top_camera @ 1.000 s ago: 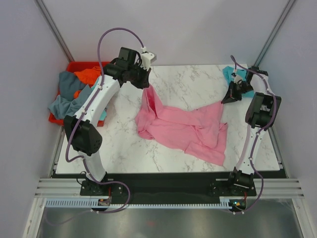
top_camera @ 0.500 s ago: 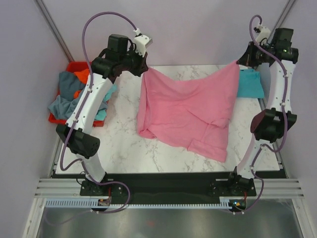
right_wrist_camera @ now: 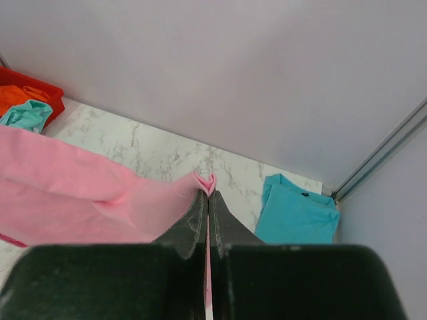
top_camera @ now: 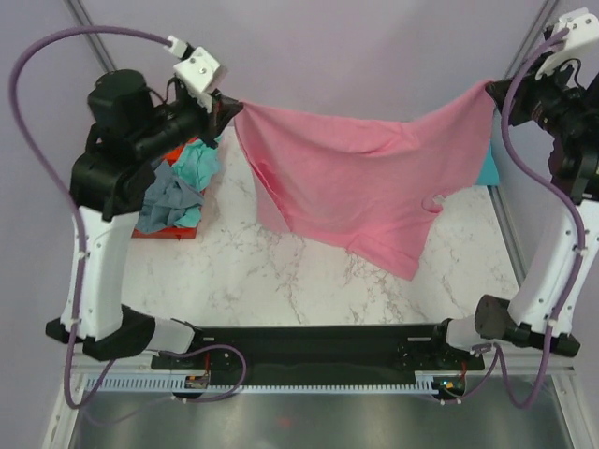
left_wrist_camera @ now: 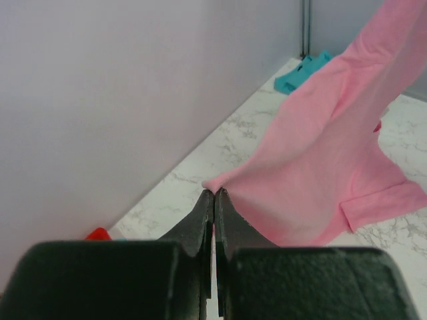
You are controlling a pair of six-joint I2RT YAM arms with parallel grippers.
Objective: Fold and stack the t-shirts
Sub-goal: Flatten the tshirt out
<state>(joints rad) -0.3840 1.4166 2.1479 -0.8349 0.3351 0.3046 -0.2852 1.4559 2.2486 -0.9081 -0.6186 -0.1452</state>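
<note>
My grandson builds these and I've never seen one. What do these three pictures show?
Two robot arms stand at a marble table. One picture looks down from above and behind them; the other two come from a camera on each wrist, looking along its black fingers. The left gripper and right gripper each pinch a corner of a pink t-shirt, holding it spread between them. A folded teal t-shirt lies at the table's far right; a red bin on the left holds more shirts.

Both arms reach high and wide apart, the left claw [top_camera: 227,106] and right claw [top_camera: 494,90] each clamped tight on a pink t-shirt [top_camera: 365,178] corner.
</note>
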